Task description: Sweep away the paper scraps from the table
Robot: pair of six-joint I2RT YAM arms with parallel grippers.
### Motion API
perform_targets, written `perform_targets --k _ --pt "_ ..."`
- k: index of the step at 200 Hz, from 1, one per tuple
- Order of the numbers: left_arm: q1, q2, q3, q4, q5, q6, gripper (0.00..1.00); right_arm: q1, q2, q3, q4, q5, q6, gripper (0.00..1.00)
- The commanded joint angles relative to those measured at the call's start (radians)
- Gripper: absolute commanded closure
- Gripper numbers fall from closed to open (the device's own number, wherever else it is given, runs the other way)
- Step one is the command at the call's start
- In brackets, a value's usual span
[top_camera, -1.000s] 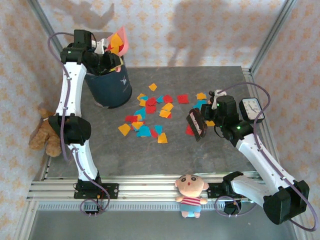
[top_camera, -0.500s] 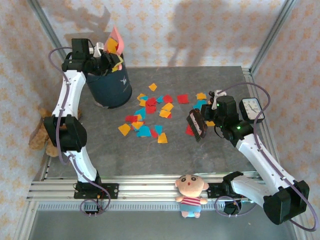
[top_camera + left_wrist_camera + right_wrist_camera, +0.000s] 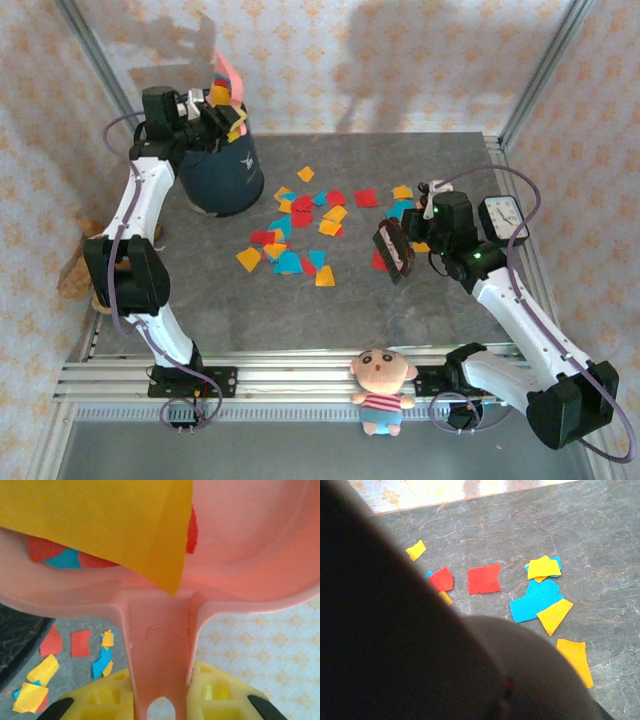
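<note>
My left gripper (image 3: pixel 205 108) is shut on the handle of a pink dustpan (image 3: pixel 228 72), tipped steeply above a dark blue bin (image 3: pixel 220 175) at the back left. In the left wrist view the yellow fingers (image 3: pixel 105 700) clamp the dustpan handle (image 3: pixel 160 650), and yellow, red and blue scraps (image 3: pixel 100 515) lie in the pan. Many paper scraps (image 3: pixel 300 230) are spread over the middle of the table (image 3: pixel 200 310). My right gripper (image 3: pixel 425 228) is shut on a black brush (image 3: pixel 393 250) just right of the scraps. The brush (image 3: pixel 395 630) hides the right fingers; scraps (image 3: pixel 485 577) lie beyond it.
A small clock (image 3: pixel 500 215) stands at the right edge behind my right arm. A plush doll (image 3: pixel 382 388) sits on the front rail and a brown teddy bear (image 3: pixel 85 270) lies off the left edge. Aluminium rails and patterned walls close in the table.
My left arm has turned the dustpan almost in place, so it stands steeper over the bin. The right arm and brush have not moved.
</note>
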Motion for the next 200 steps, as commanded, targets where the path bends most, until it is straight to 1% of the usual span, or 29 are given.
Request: perform_targets --k 1,37,68,122,165,200 --pt "0.009 -0.064 -0.051 0.209 0.031 -0.126 1.0 0.007 -0.02 -0.002 0.017 -0.008 0.013 1.0" --pt "0.009 -0.077 -0.142 0.424 0.032 -0.295 1.0 0.006 -0.017 -0.005 0.019 -0.009 0.015 1.0" --pt "0.009 -0.083 -0.201 0.577 0.028 -0.421 1.0 0.007 -0.016 -0.01 0.02 -0.009 0.015 1.0" --pt "0.01 -0.112 -0.288 0.706 -0.004 -0.539 1.0 0.006 -0.017 -0.015 0.021 -0.01 0.016 1.0" --pt "0.008 -0.112 -0.361 0.903 -0.022 -0.687 1.0 0.006 -0.017 -0.016 0.022 -0.009 0.016 1.0" --pt "0.009 -0.118 -0.398 0.984 -0.046 -0.761 1.0 0.006 -0.016 -0.016 0.022 -0.007 0.013 1.0"
